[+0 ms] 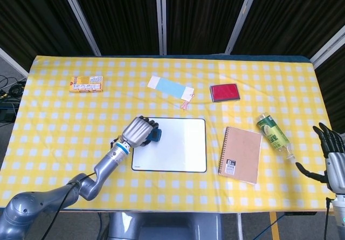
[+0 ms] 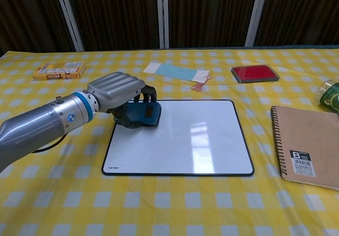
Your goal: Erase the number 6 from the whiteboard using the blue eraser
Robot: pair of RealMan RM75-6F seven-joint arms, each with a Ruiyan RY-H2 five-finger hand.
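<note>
A blue eraser point(image 2: 142, 114) is gripped by the left hand point(image 2: 117, 92) and pressed on the upper left corner of the whiteboard point(image 2: 190, 140), centre of the table point(image 2: 159, 204). The right hand point(image 1: 331, 156) is seen at the lower right edge, fingers spread, nothing held.

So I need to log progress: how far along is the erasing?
Done: the whiteboard shows no number in either view; its surface looks clean. In hand: the left robot hand grips the blue eraser on the board's upper left corner. Left: probably only setting the eraser down. The right robot hand holds nothing.
</note>
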